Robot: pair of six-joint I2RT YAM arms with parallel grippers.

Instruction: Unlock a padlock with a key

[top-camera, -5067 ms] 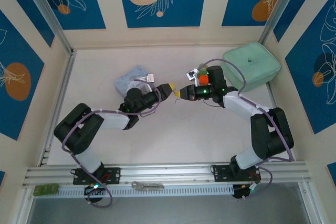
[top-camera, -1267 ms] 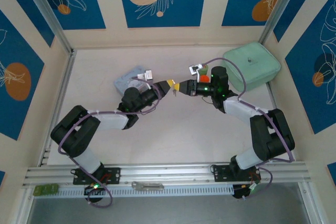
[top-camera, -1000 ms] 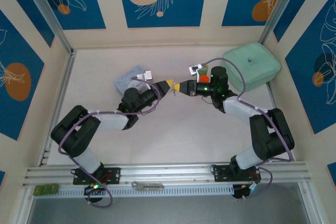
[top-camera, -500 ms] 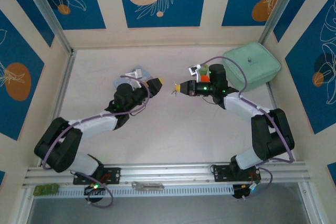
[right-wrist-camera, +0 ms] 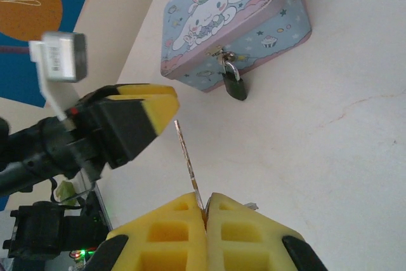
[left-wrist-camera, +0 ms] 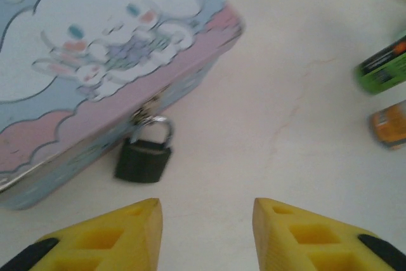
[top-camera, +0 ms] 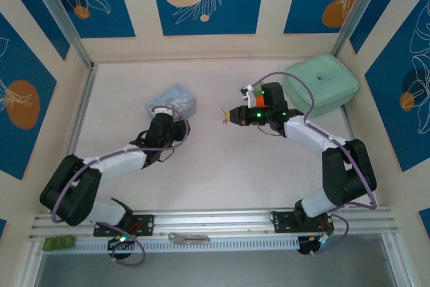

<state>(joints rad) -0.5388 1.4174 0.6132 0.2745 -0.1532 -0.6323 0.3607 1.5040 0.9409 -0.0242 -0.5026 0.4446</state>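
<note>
The small dark padlock [left-wrist-camera: 143,157] with its silver shackle hangs from the latch of the pale blue cartoon tin [left-wrist-camera: 95,61], resting on the table. My left gripper [left-wrist-camera: 206,217] is open and empty, pointing down just in front and to the right of the padlock. In the right wrist view the padlock [right-wrist-camera: 236,84] hangs below the tin [right-wrist-camera: 235,23]. My right gripper [right-wrist-camera: 207,204] is shut on the key [right-wrist-camera: 187,157], whose thin blade sticks out toward the left gripper's yellow finger [right-wrist-camera: 149,103]. From above, the right gripper [top-camera: 230,116] is to the right of the tin [top-camera: 176,95].
A mint-green case [top-camera: 322,85] sits at the back right. An orange-capped bottle [top-camera: 257,99] and a green object [left-wrist-camera: 384,71] stand behind the right wrist. A flat grey metal bar [top-camera: 188,238] lies on the front rail. Open tabletop spreads between the arms.
The left gripper has drawn away from the right gripper, swung left to the tin and now points down with jaws open. The right gripper stays shut on the key.
</note>
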